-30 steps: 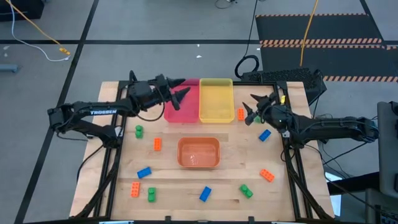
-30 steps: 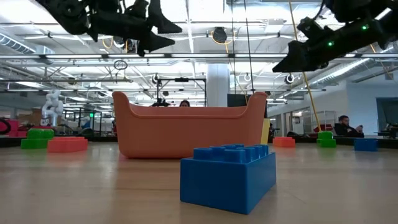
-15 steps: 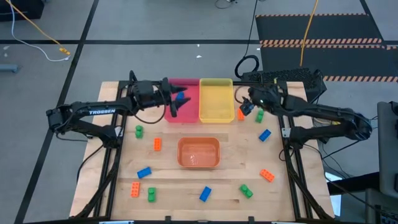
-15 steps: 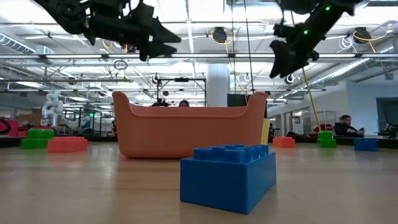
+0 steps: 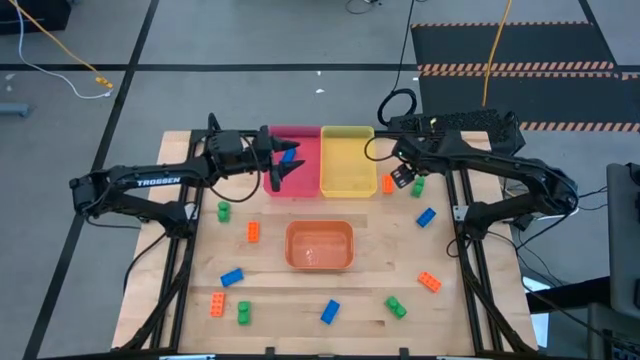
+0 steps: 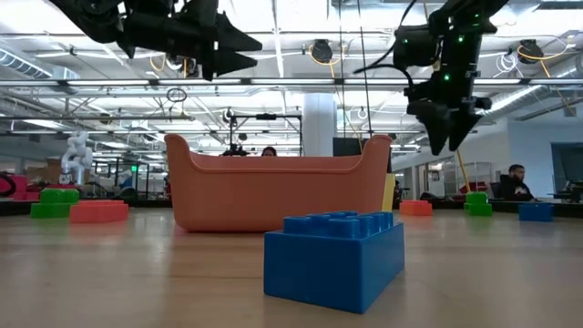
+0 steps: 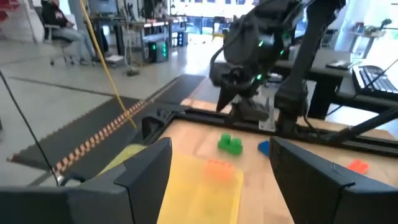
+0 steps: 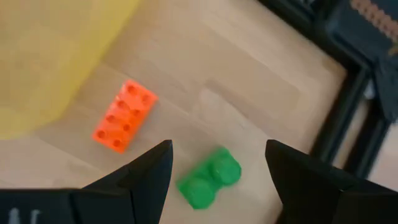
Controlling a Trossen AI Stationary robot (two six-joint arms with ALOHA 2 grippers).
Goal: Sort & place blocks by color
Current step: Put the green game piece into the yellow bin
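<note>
High view: left gripper (image 5: 283, 166) over pink tray (image 5: 303, 150), fingers spread, empty. Right gripper (image 5: 403, 176) fingers apart, empty, above green block (image 8: 208, 178) and orange block (image 8: 124, 115) beside yellow tray (image 5: 347, 160). Other blocks scattered on counter (image 5: 280, 290) around orange tray (image 5: 320, 245). Low view: blue block (image 6: 334, 258) hides tray base.

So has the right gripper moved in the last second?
Yes. The right gripper came down and turned to point downward, now above the green block.
</note>
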